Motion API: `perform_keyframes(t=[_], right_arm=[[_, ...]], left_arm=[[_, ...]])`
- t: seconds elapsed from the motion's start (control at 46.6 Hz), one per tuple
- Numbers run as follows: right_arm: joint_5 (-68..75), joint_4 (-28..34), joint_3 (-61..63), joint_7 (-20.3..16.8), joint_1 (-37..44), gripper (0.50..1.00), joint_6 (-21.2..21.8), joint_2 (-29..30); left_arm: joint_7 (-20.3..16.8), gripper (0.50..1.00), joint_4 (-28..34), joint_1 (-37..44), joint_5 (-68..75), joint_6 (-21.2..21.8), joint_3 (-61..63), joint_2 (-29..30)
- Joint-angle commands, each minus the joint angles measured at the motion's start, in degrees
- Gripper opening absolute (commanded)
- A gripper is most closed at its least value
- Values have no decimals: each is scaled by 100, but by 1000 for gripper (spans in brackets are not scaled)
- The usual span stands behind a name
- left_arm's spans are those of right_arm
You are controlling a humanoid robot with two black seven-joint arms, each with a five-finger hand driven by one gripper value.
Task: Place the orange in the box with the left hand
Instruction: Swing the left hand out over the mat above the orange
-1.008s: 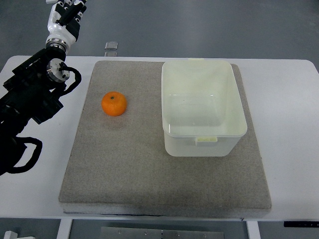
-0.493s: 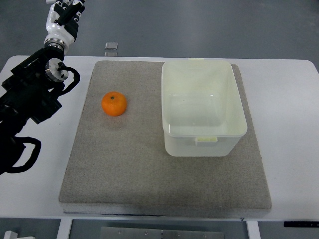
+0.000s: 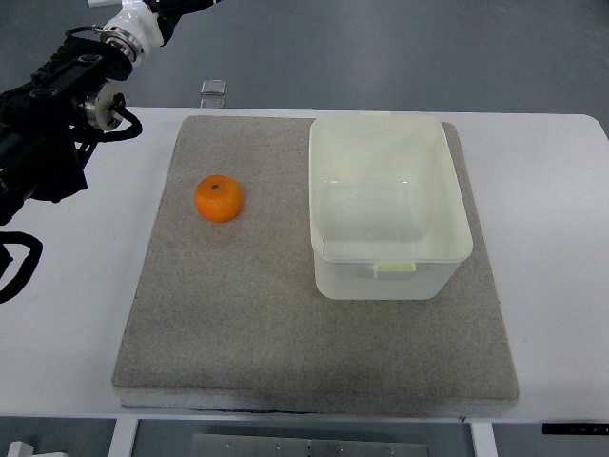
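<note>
The orange (image 3: 219, 199) sits on the left part of a grey felt mat (image 3: 238, 314) that covers most of a white table (image 3: 561, 238). It rests stem-side up, free of any hand, well apart from the box (image 3: 388, 207) to its right. The box is a translucent, pale yellowish plastic tub, open at the top and empty, standing on the right part of the mat with its far rim close to the mat's far edge; a small tab juts from the middle of its near rim. The left arm (image 3: 52, 133) comes in from the left edge as a black, cable-wrapped limb with a round metal joint, and reaches toward the far left corner, above the table's far-left edge. Its white wrist section and the left hand (image 3: 157, 11) lie at the very top of the frame, beyond the table and over the grey floor; the hand is cut off by the frame edge, so whether its fingers are spread or curled cannot be told. It is far from the orange and touches nothing visible. A small clear block (image 3: 213, 88) lies on the floor just beyond the table's far edge.
</note>
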Motion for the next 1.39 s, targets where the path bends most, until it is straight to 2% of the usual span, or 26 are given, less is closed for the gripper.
perform_keyframes(t=[0.0, 0.236, 0.45, 0.665, 0.772, 0.9, 1.072, 1.179, 1.286, 1.372], right_arm=[[-4, 0, -1, 0, 0, 944, 0, 0], [5, 0, -1, 0, 0, 944, 0, 0], [-4, 0, -1, 0, 0, 944, 0, 0], [-4, 0, -1, 0, 0, 944, 0, 0], [-4, 0, -1, 0, 0, 944, 0, 0], [5, 0, -1, 0, 0, 944, 0, 0], [5, 0, 8, 0, 0, 944, 0, 0], [5, 0, -1, 0, 0, 944, 0, 0], [-4, 0, -1, 0, 0, 944, 0, 0], [-4, 0, 8, 0, 0, 944, 0, 0]], left_arm=[[0, 994, -133, -129, 0, -199, 540, 113], [-9, 994, -80, -366, 8, -621, 1613, 131], [-9, 994, -133, -559, 140, -788, 2456, 122], [-44, 994, -133, -911, 1114, -1254, 3028, 210], [-167, 994, -150, -982, 2080, -1378, 3028, 254], [-606, 992, -203, -1104, 3022, -1421, 3020, 298], [-941, 994, -905, -1377, 3541, -1589, 3028, 596], [-1195, 992, -1599, -1491, 4085, -1597, 3028, 912], [-1215, 992, -2346, -1588, 4911, -1545, 3002, 1308], [-1215, 988, -2541, -1614, 5369, -1518, 2940, 1458]])
